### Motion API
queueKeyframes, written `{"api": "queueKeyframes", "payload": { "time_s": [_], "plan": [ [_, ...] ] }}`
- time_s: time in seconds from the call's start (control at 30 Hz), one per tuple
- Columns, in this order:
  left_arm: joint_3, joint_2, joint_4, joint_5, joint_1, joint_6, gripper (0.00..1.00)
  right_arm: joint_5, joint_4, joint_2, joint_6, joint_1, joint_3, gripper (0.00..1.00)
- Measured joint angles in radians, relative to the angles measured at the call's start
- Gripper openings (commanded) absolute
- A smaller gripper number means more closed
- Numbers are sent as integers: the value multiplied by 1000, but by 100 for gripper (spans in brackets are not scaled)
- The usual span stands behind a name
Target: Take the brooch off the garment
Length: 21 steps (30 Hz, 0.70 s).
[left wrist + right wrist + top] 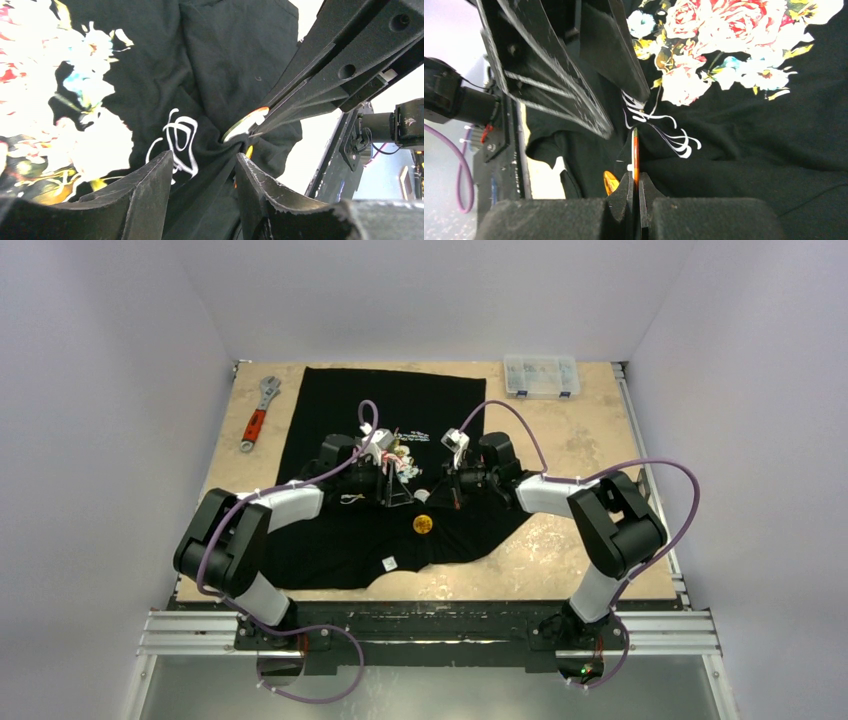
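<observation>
The garment (pixel 400 410), a black T-shirt with a rose print and white lettering, lies spread on the table. My right gripper (pixel 634 177) is shut on the brooch (pixel 635 150), a thin round disc seen edge-on, orange and white. The brooch (pixel 247 122) is still in the cloth, which rises in a taut ridge toward it. My left gripper (pixel 204 157) is open, its fingers on either side of that ridge, just left of the brooch. In the top view the left gripper (pixel 400 490) and the right gripper (pixel 447 485) meet mid-shirt.
A second round orange badge (pixel 423 524) lies on the shirt just in front of the grippers, and also shows in the right wrist view (pixel 610 181). A white neck label (pixel 389 562) is near the front hem. A red-handled wrench (pixel 258 412) lies back left and a clear organiser box (pixel 541 375) back right.
</observation>
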Motion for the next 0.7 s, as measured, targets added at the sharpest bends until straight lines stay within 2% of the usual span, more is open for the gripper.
{"api": "queueKeyframes", "payload": {
  "time_s": [0.2,0.4,0.7],
  "plan": [
    [-3,-21,-9,70,57,87,56,37,-44,-6,-80,2,0,0],
    [-3,-27,-32,108,45,163,57,53,-49,-6,-107,8,1,0],
    [-3,1,-35,92,35,202,56,90,-85,-3,-172,32,26,0]
  ]
}}
